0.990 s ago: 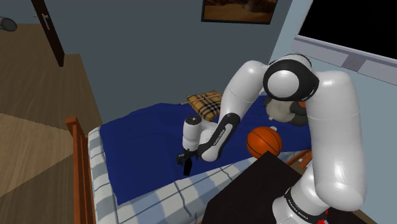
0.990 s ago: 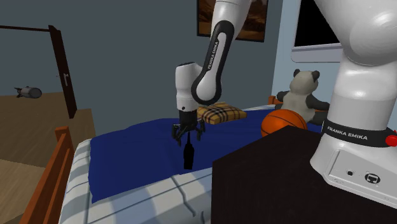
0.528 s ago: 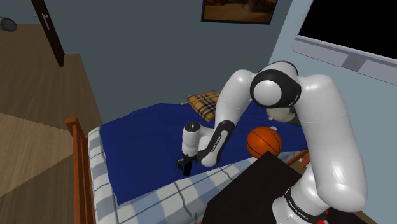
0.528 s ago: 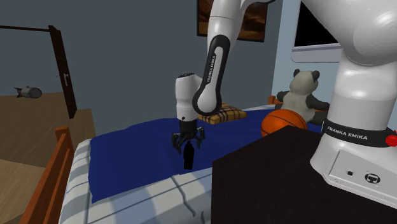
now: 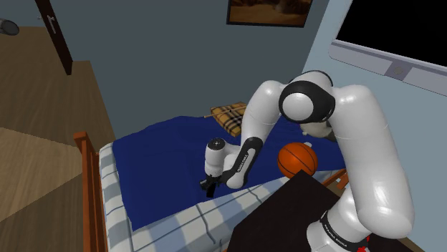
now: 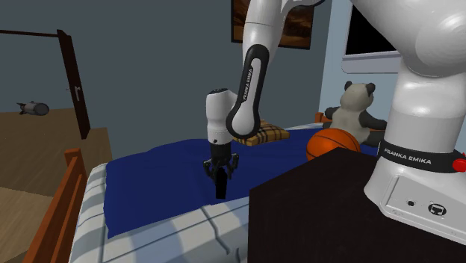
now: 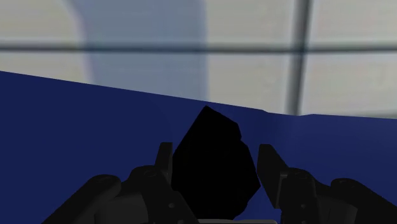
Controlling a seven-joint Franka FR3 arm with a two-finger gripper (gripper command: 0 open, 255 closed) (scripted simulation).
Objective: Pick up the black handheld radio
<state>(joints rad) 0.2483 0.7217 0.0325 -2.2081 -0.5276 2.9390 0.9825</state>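
Shoulder view: the gripper sits low over the blue blanket, near the blanket's front edge. Second exterior view: the black handheld radio stands upright on the blanket under the hand. Wrist view: both fingers meet the radio's sides, jaws narrowed to clasp it.

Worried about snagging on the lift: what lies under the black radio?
The radio stands on the dark blue blanket, near the edge where the checked sheet begins. What the blanket covers beneath it cannot be seen.
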